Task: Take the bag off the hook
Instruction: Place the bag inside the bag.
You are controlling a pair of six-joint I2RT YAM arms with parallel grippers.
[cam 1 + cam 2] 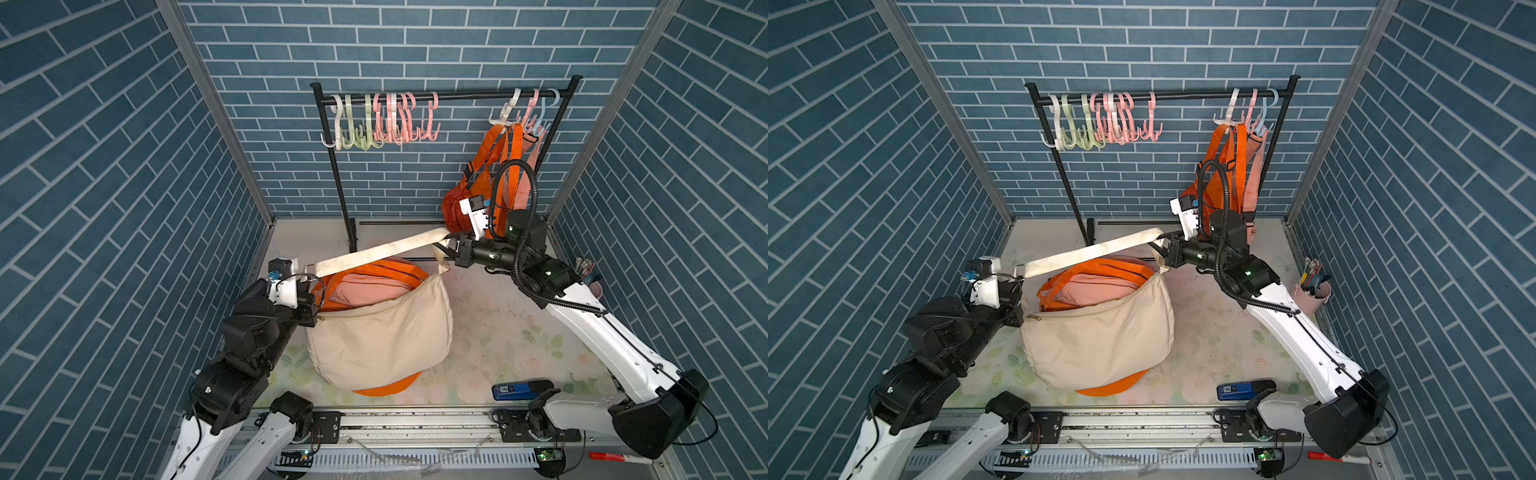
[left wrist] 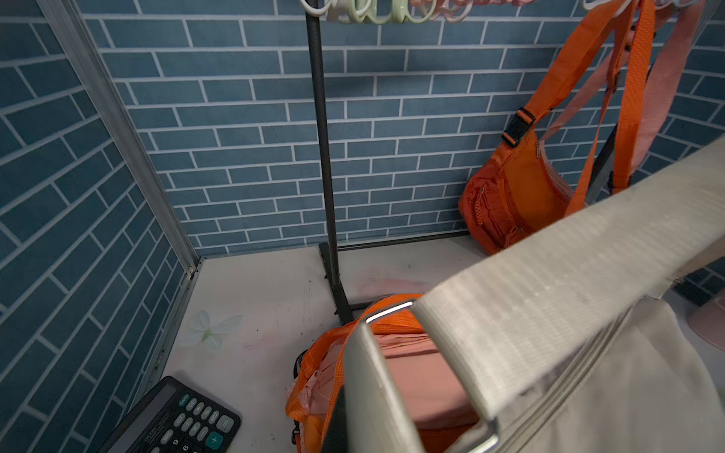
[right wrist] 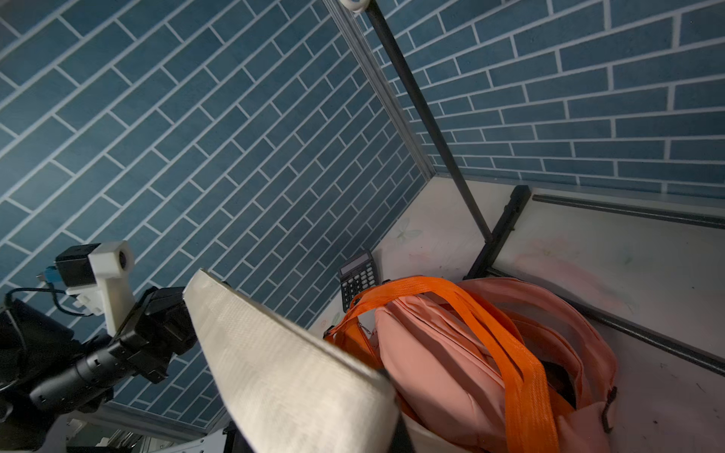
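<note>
I have both pincers clamped on the strap [image 1: 374,251] of the beige bag [image 1: 382,332]: the left pincer [image 1: 309,291] at its ring end by the left edge of the counter [image 1: 498,316], the right pincer [image 1: 451,245] above the middle of the counter, toward the back. The strap's long axis runs taut between them. The bag sags below, nearer my left arm, clear of the hooks [image 1: 390,124] on the rack [image 1: 440,96], over a pile of orange and pink bags [image 1: 365,282] mid-counter. The calculator [image 2: 176,423] shows digit keys; its brand is unreadable.
</note>
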